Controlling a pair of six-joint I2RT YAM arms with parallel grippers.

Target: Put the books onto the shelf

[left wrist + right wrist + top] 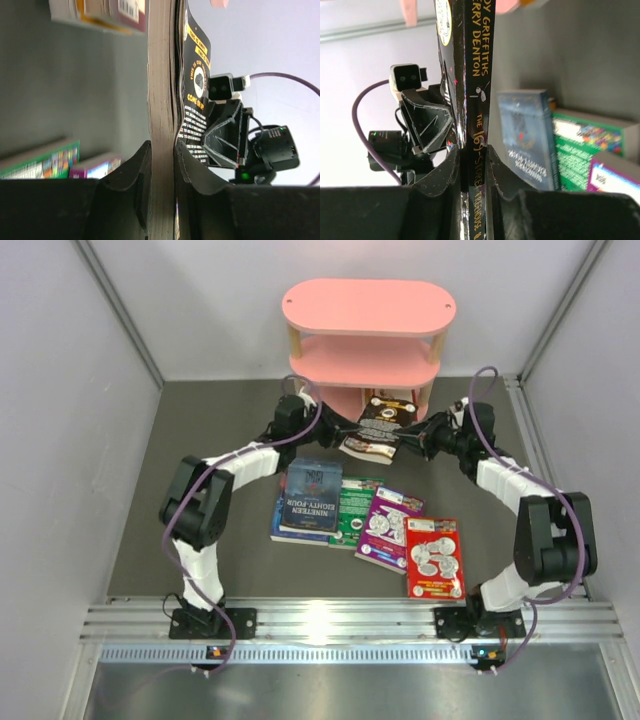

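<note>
Table (200,430): dark grey mat, pale walls on 3 sides.

Shelf (368,308): pink 3-tier unit w/ oval boards and pale wood posts, standing at the back, roughly centre. You've got a small pile of books (388,400) under the mid board, on the bottom tier as far as you can tell; covers too small to read.

Both arms curve inward from the near edge and meet just in front of the shelf's bottom tier.

Loose books lie flat mid-table in a row, well apart from the shelf. From L to R:
- dark-blue book (312,495), lying on top of another blue one (280,525)
- green book (353,510), partly under the dark-blue one's R edge
- purple book (388,528), overlapping the green
- red book (434,557), nearest the R arm's base

Black book (378,427): held between the 2 grippers, off the table, right in front of the bottom tier, cover facing up.

Left gripper (162,165): fingers pressed onto the black book's page-edge side, w/ the page block sandwiched between the pads.

Right gripper (472,165): pinching the same book at the spine side; gold lettering runs down between its fingers. Each wrist cam sees the other gripper on the far side of the book.
</note>
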